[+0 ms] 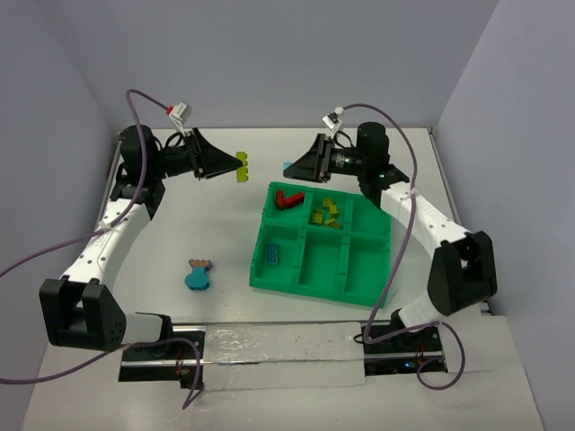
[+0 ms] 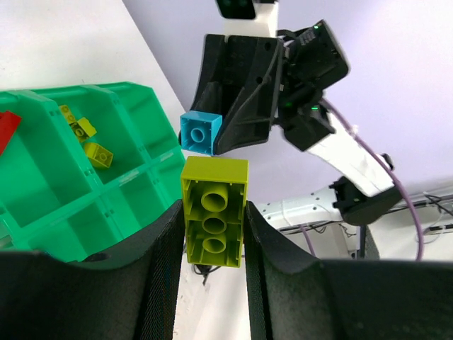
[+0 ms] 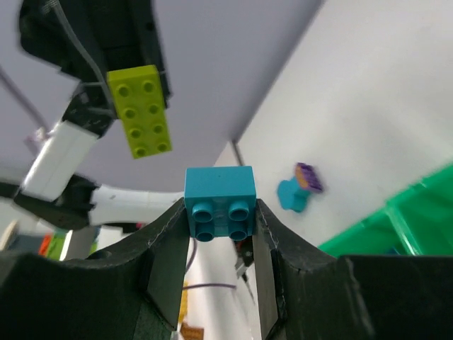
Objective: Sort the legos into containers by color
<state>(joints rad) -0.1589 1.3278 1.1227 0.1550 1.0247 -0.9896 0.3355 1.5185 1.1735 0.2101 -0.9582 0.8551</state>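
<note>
My left gripper point(image 2: 214, 230) is clamped on the yellow-green brick point(image 2: 214, 212), whose long axis runs crosswise to my tips. Just beyond them, not touching, my right gripper point(image 3: 219, 212) pinches a cyan brick point(image 3: 220, 193) tip to tip with it. Both are held in the air. The green tray point(image 2: 106, 86) lies below and to one side of my left fingers. Its compartment with the yellow pieces point(image 2: 86, 140) is ahead and down, so I judge that reach comes next.
</note>
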